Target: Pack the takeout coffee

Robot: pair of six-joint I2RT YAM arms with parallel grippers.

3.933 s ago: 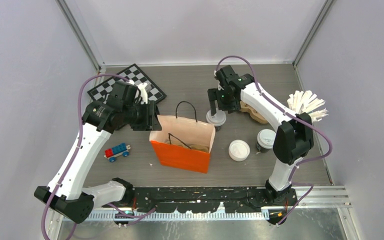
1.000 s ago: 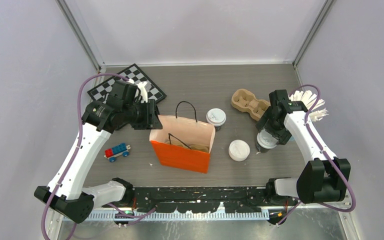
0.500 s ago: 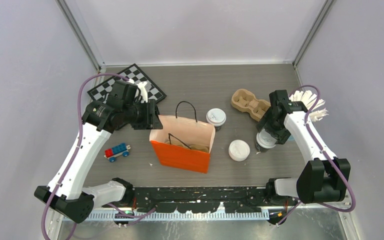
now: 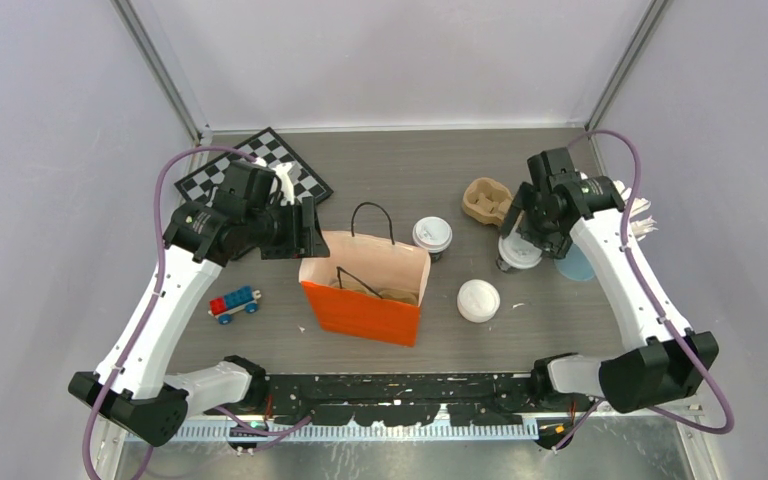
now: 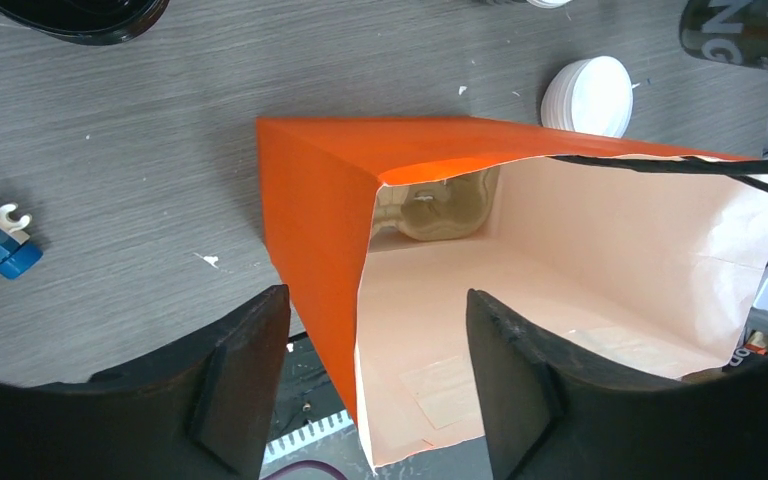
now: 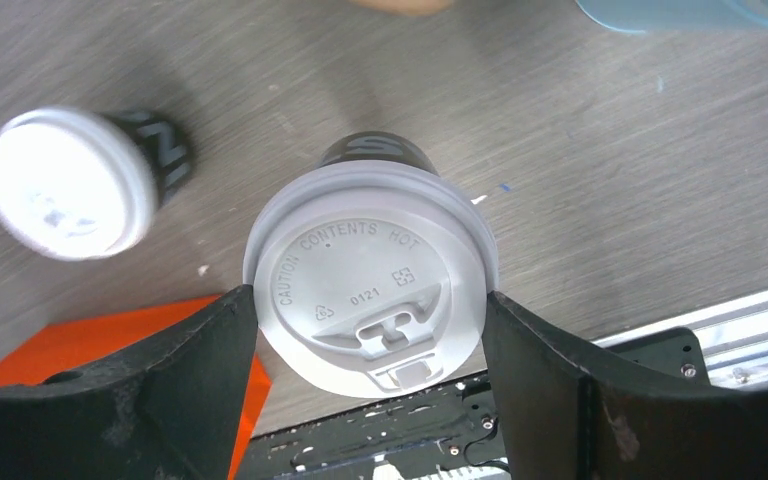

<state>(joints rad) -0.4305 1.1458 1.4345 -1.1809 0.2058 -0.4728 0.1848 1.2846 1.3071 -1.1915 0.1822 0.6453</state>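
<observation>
Since the takeout coffee (image 6: 370, 270) looks light and crushable, my right end effector (image 6: 365, 300) clamps its stiffer lid rim, orange bag (image 4: 360, 312) at nine o'clock.

The right gripper (image 4: 521, 244) grips the takeout coffee (image 4: 516, 258) just beside the cardboard carrier (image 4: 484, 198); the orange bag (image 4: 364, 302) stands open mid-table.

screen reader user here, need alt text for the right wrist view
A takeout coffee with a white sip lid, seen from above, is gripped at the lid rim by the right pincer. A second lidded cup is on the grey table at left, near a corner of the orange bag.
</observation>
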